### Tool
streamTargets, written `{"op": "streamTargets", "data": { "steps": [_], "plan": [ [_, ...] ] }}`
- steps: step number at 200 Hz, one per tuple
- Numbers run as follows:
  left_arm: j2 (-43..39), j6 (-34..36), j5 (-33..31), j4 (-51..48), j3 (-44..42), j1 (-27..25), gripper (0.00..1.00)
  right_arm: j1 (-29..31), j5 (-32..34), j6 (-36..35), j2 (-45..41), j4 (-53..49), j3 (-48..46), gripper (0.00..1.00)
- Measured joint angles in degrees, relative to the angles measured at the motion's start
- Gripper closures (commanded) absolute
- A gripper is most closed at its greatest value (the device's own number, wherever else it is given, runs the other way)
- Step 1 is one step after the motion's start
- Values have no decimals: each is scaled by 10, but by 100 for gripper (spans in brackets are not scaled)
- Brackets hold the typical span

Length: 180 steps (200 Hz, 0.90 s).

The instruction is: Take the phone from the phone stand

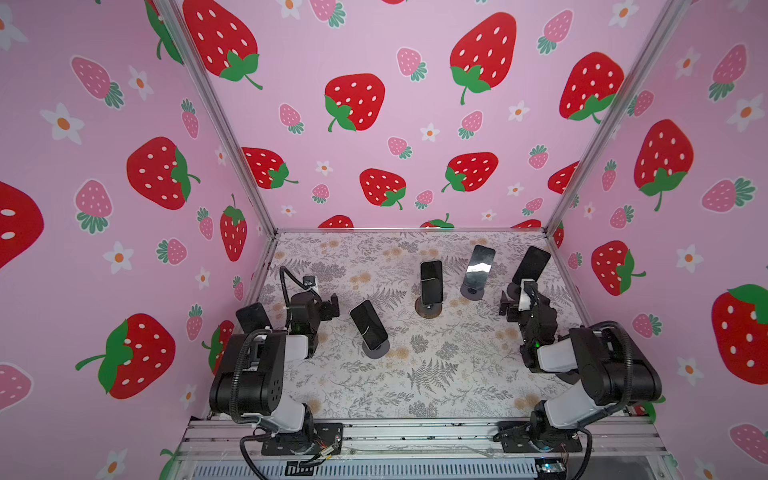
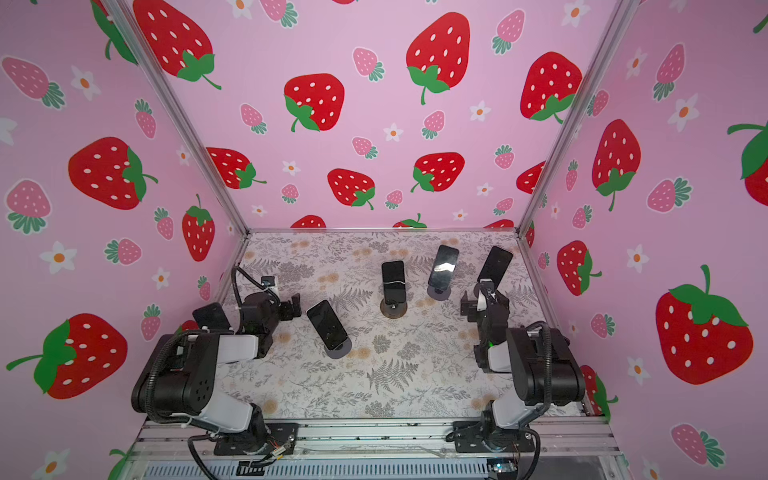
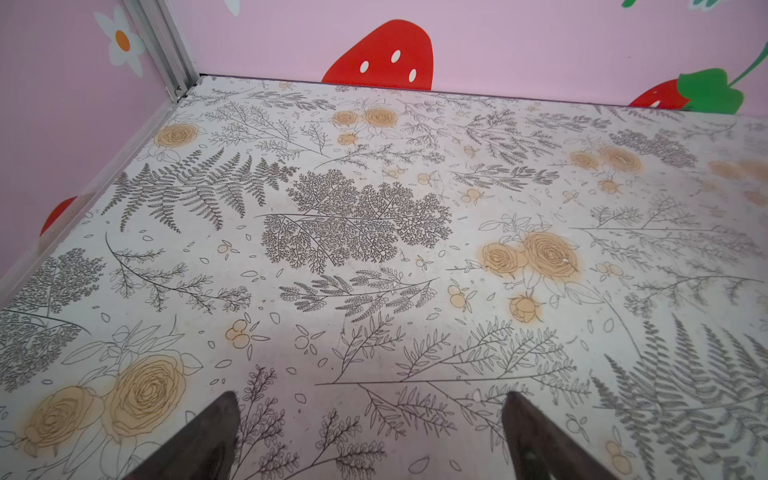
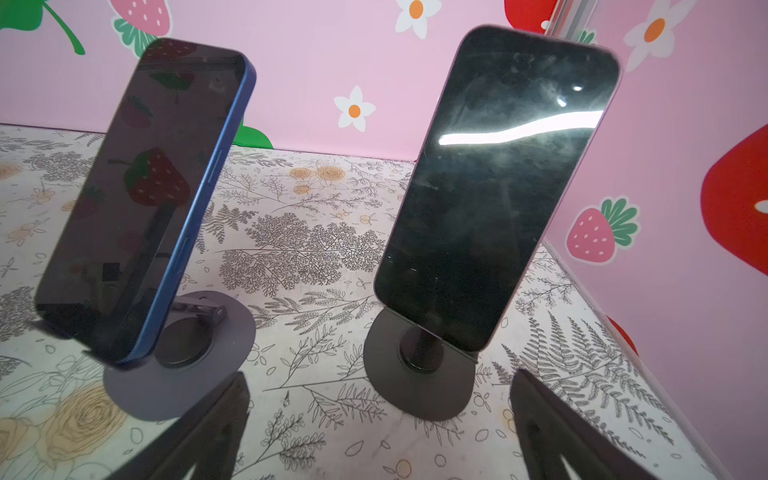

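**Top views, then wrists: jaws wide on both sides, nothing held**

Top views first. In both of them my left gripper (image 1: 332, 307) hangs low over the floral table (image 1: 436, 374), jaws spread wide with nothing between them. Just off its tip a leaning phone (image 1: 368, 325) rests tilted back on a round grey stand (image 1: 379, 352). It is near the gripper but not touching it. Behind that arm sits a half-hidden phone (image 1: 253, 318), and I cannot see what it rests on.

My right gripper (image 1: 513, 307) is just as wide and empty, and it points toward the back wall. Close ahead of it rises the lilac-edged phone (image 1: 531, 265), with the gripper covering its foot. Ahead and toward the middle of the table stands the blue-edged phone (image 1: 480, 264) on a grey disc stand (image 1: 471, 293). Further inward is the centre phone (image 1: 431, 281), upright on a brown-rimmed stand (image 1: 428, 312).

Left wrist view: my two dark fingers (image 3: 199, 440) stand far apart. Ahead of them are only the floral table and the strawberry wall (image 3: 498, 41).

Right wrist view: the fingers are spread wide here too. The lilac-edged phone is nearer the side wall, tilted back on a thin post over a dark round stand (image 4: 419, 395). The blue-edged phone leans on a folding arm over its grey disc. The two phones stand apart from each other, and my gripper touches neither.
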Motion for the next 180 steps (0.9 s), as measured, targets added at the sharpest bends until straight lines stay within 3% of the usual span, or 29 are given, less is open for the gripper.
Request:
{"op": "streamTargets", "data": {
  "steps": [180],
  "plan": [
    [0, -1, 6, -4, 1, -3, 1, 3, -1, 0, 0, 0, 0, 0]
  ]
}}
